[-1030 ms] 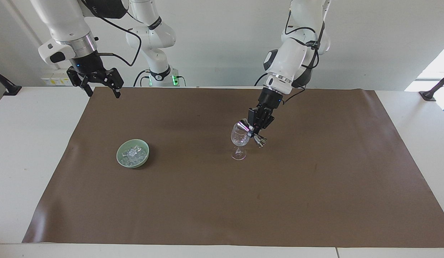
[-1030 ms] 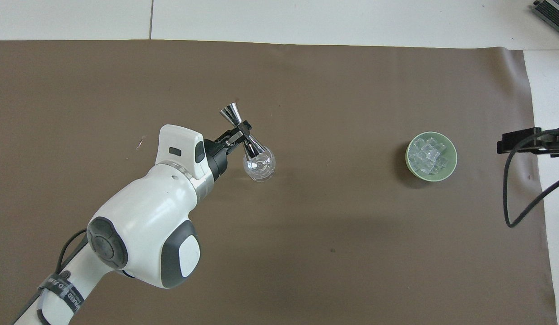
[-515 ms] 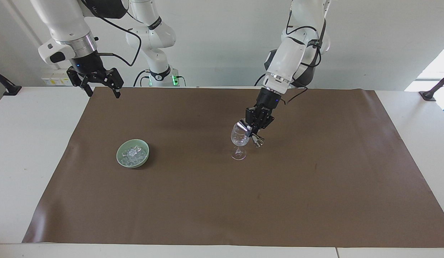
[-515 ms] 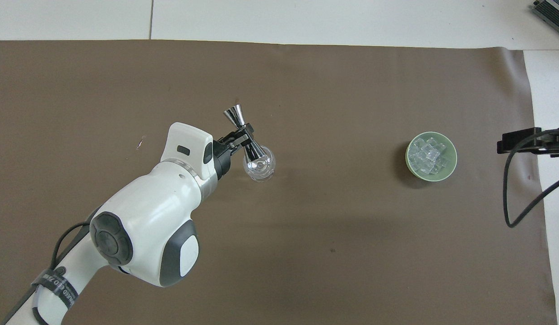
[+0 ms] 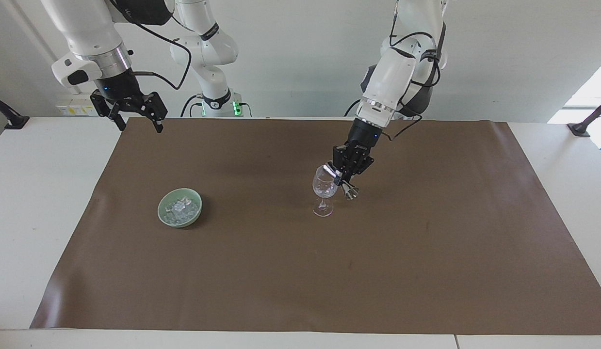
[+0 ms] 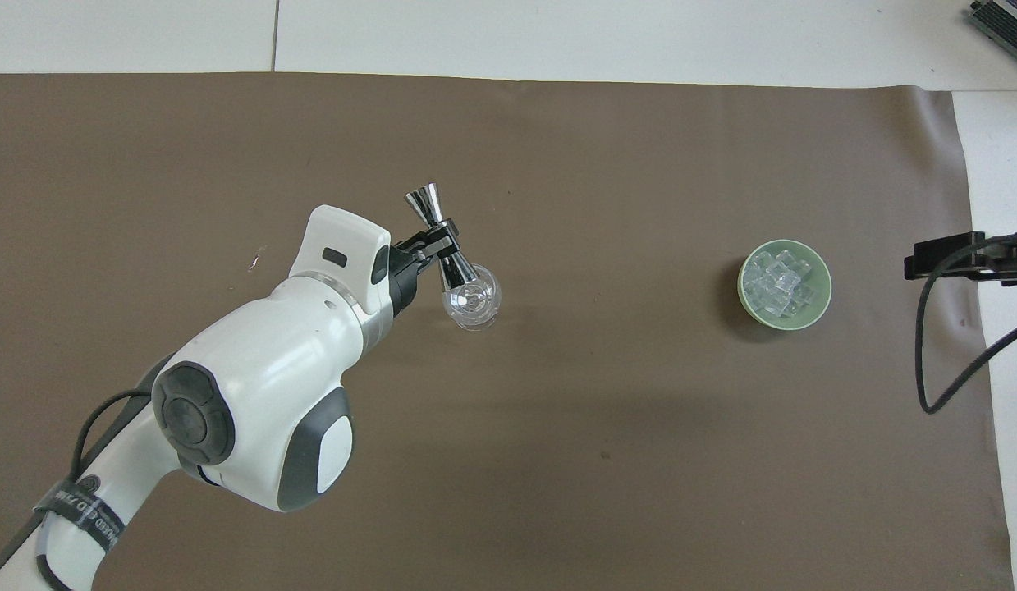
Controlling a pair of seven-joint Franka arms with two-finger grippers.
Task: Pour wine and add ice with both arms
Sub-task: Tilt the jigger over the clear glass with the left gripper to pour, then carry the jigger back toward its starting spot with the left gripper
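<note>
tipping a silver jigger (image 5: 342, 180) over the mouth of the wine glass (image 5: 324, 189), the left gripper (image 5: 346, 167) is pinched on the measure's narrow waist, so that one cone hangs at the glass rim and the other points up and away from it. seen from above, the jigger's long axis lies slantwise across the brown mat (image 6: 557, 460), its lower cone over the bowl of the glass. the glass stands upright near the middle of the mat. the ice (image 5: 180, 208) lies heaped in a green bowl (image 5: 163, 209), well apart from the glass toward the right arm's end of the table. the right gripper (image 5: 135, 114) waits with fingers spread, raised over the mat's edge at that same end, so it looks the better placed arm for the ice.
</note>
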